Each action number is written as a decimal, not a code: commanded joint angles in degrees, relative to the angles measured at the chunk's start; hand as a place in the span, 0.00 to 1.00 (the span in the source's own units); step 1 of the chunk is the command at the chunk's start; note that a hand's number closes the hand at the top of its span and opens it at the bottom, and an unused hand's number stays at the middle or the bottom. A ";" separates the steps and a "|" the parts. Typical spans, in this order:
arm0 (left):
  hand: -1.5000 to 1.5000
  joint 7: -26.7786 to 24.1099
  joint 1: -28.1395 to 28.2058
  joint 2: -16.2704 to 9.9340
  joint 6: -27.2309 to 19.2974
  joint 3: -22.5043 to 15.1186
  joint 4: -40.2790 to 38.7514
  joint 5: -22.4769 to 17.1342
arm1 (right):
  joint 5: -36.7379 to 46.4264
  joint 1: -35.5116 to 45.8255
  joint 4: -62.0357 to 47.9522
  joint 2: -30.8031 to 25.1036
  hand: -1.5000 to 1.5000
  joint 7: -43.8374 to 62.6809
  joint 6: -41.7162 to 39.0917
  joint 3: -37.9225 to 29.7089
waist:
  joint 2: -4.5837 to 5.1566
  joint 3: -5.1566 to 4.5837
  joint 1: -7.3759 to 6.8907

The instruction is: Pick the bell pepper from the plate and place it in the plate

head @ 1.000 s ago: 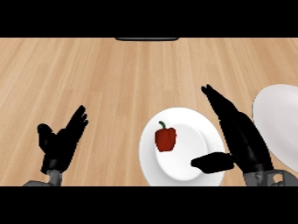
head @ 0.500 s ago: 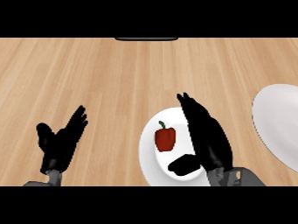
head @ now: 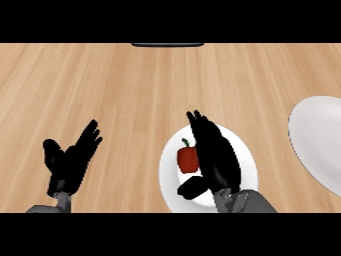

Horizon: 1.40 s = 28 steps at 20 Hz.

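The red bell pepper (head: 188, 159) stands lengthwise just left of the right robot hand (head: 216, 157), whose straight fingers lie spread over the lower-middle plate (head: 245, 165), so that's the nearer one.

red bell pepper (head: 188, 160) | upright | on near white plate (head: 171, 172) | far plate (head: 328, 145) right

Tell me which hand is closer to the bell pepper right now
The right hand. It is open just right of the bell pepper, over the same plate. The left hand rests open well off to the pepper's left, over the counter.
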<state>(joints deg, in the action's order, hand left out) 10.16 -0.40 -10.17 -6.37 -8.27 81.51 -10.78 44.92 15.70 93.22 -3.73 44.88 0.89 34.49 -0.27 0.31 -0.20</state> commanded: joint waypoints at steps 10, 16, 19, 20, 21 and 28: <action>0.50 -2.38 4.28 2.36 1.80 0.56 -0.67 2.38 | 6.04 -0.11 -7.40 2.75 0.00 -1.61 -2.44 -4.63 | 0.28 -0.32 0.01; 0.50 4.41 2.57 3.60 0.02 0.20 4.37 3.03 | 4.27 2.08 -13.75 3.69 0.00 -1.69 -0.90 -2.38 | 0.26 -0.30 -0.12; 0.50 1.08 2.54 3.61 1.24 0.85 -0.18 3.70 | 4.92 -0.25 -12.23 1.82 1.00 -3.86 -5.89 -2.04 | 0.25 -0.32 0.11; 0.50 0.96 -0.11 2.26 2.87 2.89 -2.27 2.69 | 5.02 2.05 -15.38 2.94 1.00 -6.01 -5.76 -2.80 | 0.31 -0.32 0.06; 0.50 -0.48 2.68 2.14 3.61 2.57 -1.79 2.54 | 6.08 1.50 -15.98 0.90 1.00 -9.09 -4.26 -2.40 | 0.31 -0.32 -0.03; 0.50 2.51 0.35 4.98 1.92 2.21 -0.60 3.98 | 12.45 0.43 -15.05 3.20 1.00 -8.15 -2.53 -0.87 | 0.23 -0.32 0.24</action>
<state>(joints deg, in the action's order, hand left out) 12.35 0.60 -7.13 -3.93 -5.59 83.45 -7.53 53.95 18.75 76.31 -0.85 36.68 -1.41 31.80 -0.34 0.13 -0.17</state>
